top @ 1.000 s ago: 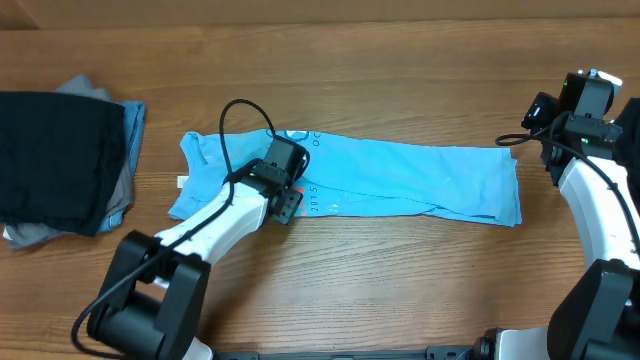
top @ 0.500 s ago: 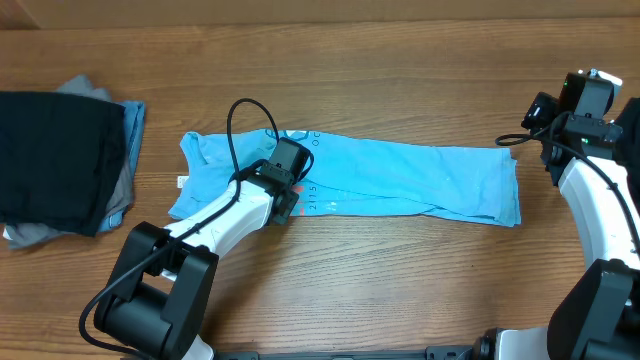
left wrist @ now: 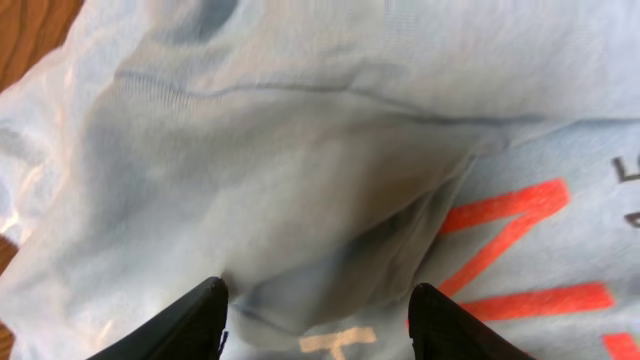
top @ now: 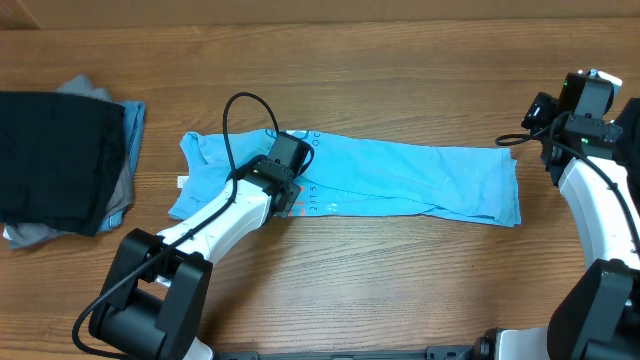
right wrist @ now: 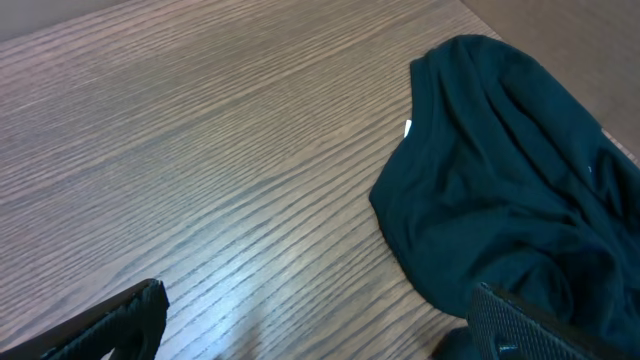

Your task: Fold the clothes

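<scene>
Left tool (left wrist: pixel 315 310): fingers apart, low over shirt (top: pixel 420 178), which lies as a long strip mid-desk (top: pixel 400 60). Right tool (right wrist: pixel 320 335): apart too, near its other end. Risk: pinch catches only 1 layer, fold peels open, fabric bunches.

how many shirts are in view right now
5 at least: light blue shirt spread mid-table; at the left, black shirt lying on a blue layer and a grey layer; dark garment at the right edge. More may be hidden beneath them.
</scene>
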